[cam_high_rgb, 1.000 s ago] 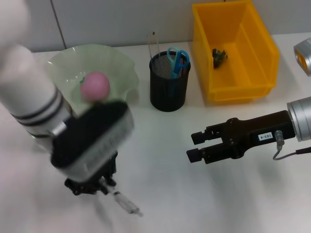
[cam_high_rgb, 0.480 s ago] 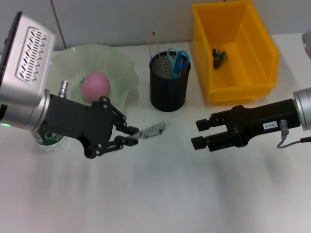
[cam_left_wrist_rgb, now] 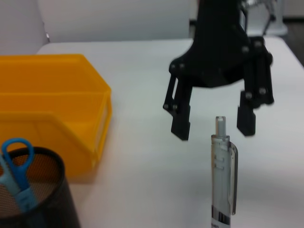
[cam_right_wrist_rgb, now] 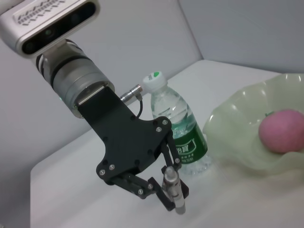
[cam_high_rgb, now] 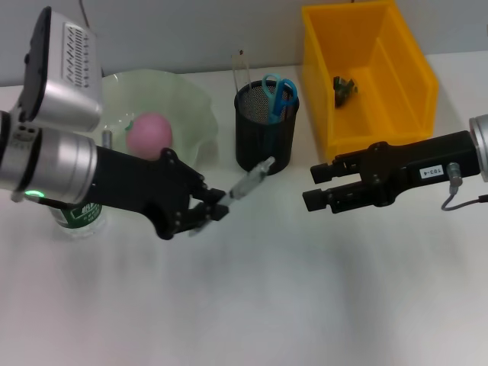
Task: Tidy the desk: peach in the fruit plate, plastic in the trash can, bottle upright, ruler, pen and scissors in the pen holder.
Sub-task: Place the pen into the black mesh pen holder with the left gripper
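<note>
White bench (cam_high_rgb: 252,305), grey wall behind. Left pincer (cam_high_rgb: 213,214) clamped on clear pen (cam_high_rgb: 250,181), held above bench, push-button end slanting toward black mesh pen holder (cam_high_rgb: 264,145). Blue scissors (cam_high_rgb: 279,94) and ruler (cam_high_rgb: 239,69) standing in holder. Peach (cam_high_rgb: 149,135) in green fruit plate (cam_high_rgb: 191,107); bottle (cam_right_wrist_rgb: 176,127) upright beside plate. Right pincer (cam_high_rgb: 316,187) spread open, holding nothing, just off yellow bin (cam_high_rgb: 415,91).

Silver cylinder wrists, black linkage grippers dotted with screws, left gripper (cam_high_rgb: 204,214) had a green light, right gripper (cam_high_rgb: 318,187) wore a small white label, thin grey cable.
</note>
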Motion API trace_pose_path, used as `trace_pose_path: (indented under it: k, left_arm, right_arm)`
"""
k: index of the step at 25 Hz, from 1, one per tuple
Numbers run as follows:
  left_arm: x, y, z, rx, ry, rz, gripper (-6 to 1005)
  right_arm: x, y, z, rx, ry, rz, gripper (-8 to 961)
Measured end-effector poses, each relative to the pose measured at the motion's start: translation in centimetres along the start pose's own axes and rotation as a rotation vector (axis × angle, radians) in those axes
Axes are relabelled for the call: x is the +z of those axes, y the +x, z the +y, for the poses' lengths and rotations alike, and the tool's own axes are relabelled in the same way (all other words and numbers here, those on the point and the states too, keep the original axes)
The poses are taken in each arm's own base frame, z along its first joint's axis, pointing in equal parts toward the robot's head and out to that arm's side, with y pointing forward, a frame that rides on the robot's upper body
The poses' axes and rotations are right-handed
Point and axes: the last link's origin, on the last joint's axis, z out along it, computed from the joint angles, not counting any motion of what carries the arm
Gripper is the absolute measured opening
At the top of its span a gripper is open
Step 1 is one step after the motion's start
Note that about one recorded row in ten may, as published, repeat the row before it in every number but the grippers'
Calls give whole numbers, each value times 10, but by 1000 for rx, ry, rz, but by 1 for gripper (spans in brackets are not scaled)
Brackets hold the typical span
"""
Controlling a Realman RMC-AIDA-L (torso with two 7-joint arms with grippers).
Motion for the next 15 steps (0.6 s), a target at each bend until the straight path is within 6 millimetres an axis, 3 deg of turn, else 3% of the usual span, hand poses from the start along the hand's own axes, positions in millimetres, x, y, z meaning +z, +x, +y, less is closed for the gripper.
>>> trace_pose_path:
  k: [9, 15]
  left_arm:
    - [13, -1, 3, -135, -22, 43, 160]
    - [16, -10, 6, -163, -33, -5, 163]
  right_arm:
    - [-10, -4, -2, 68, 8, 26, 702]
    - [-6, -20, -1, 168, -8, 88, 702]
